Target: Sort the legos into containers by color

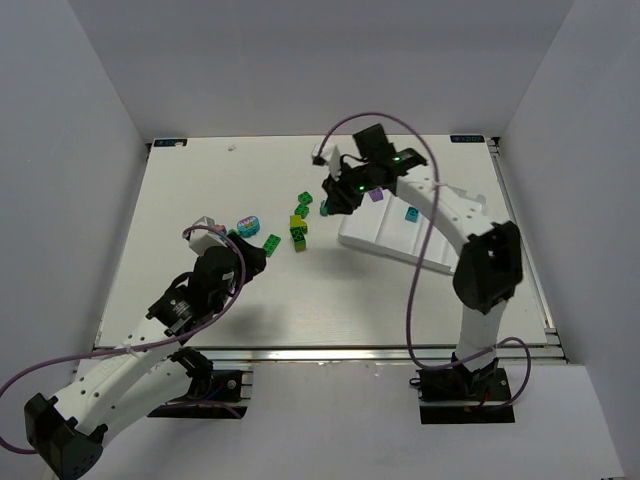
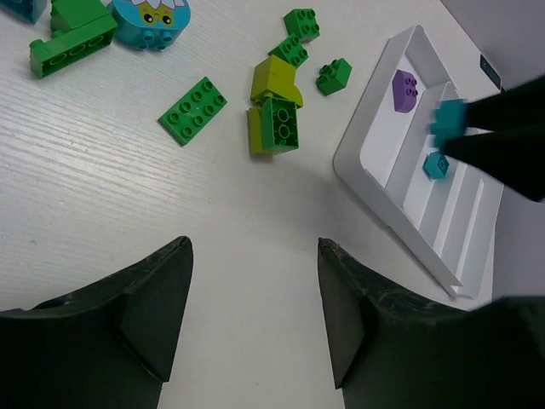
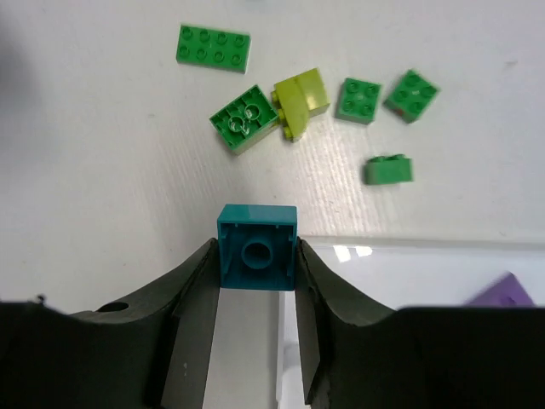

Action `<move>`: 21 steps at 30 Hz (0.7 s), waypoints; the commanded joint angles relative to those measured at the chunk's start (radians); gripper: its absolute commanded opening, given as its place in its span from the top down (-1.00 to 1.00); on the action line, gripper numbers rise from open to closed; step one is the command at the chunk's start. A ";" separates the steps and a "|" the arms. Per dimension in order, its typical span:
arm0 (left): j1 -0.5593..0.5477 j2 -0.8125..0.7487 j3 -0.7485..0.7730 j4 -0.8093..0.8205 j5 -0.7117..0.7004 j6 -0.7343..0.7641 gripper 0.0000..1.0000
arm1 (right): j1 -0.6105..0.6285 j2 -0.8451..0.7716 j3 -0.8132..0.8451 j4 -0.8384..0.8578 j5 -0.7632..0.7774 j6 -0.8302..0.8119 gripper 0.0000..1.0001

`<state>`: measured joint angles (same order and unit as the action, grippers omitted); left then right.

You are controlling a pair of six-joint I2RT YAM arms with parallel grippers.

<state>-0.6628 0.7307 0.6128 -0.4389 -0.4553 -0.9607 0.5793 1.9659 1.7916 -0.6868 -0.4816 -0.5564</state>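
Note:
My right gripper (image 1: 340, 195) is shut on a teal brick (image 3: 256, 247), held above the left rim of the white tray (image 1: 385, 243); the same brick shows in the left wrist view (image 2: 447, 119). In the tray (image 2: 366, 183) a purple brick (image 2: 404, 89) lies in the left compartment and a teal brick (image 2: 436, 164) in the middle one. Green and yellow-green bricks (image 1: 298, 230) lie loose on the table left of the tray (image 3: 409, 273). My left gripper (image 2: 255, 247) is open and empty over bare table, short of a flat green brick (image 2: 193, 111).
A teal rounded piece with a face (image 2: 149, 21) and a long green brick (image 2: 72, 51) lie at the far left of the pile. White walls enclose the table on three sides. The right arm (image 1: 470, 240) reaches over the tray.

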 commanded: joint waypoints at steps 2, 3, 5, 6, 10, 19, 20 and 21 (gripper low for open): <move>0.005 -0.002 -0.010 0.045 0.020 0.013 -0.32 | -0.122 -0.159 -0.095 -0.022 -0.080 0.007 1.00; 0.003 -0.002 -0.010 0.048 0.021 0.013 -0.30 | -0.146 -0.174 -0.133 -0.019 -0.087 0.015 1.00; 0.003 -0.005 -0.012 0.051 0.027 0.013 -0.27 | -0.237 -0.206 -0.165 -0.010 -0.094 0.039 1.00; 0.003 -0.007 -0.015 0.055 0.027 0.013 -0.26 | -0.268 -0.213 -0.194 -0.008 -0.095 0.042 1.00; 0.003 -0.011 -0.025 0.072 0.033 0.008 -0.26 | -0.409 -0.217 -0.260 -0.005 -0.080 0.055 1.00; 0.003 0.030 -0.005 0.066 0.047 0.002 -0.55 | -0.429 -0.193 -0.386 0.104 -0.012 0.081 0.52; 0.003 0.030 -0.005 0.066 0.049 0.000 -0.56 | -0.429 -0.181 -0.382 0.110 0.001 0.085 0.46; 0.003 0.030 -0.008 0.068 0.052 -0.003 -0.56 | -0.429 -0.167 -0.380 0.116 0.009 0.085 0.40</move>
<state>-0.6628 0.7647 0.5953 -0.3809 -0.4145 -0.9588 0.1482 1.7729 1.4021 -0.6403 -0.4957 -0.4965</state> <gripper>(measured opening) 0.778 0.419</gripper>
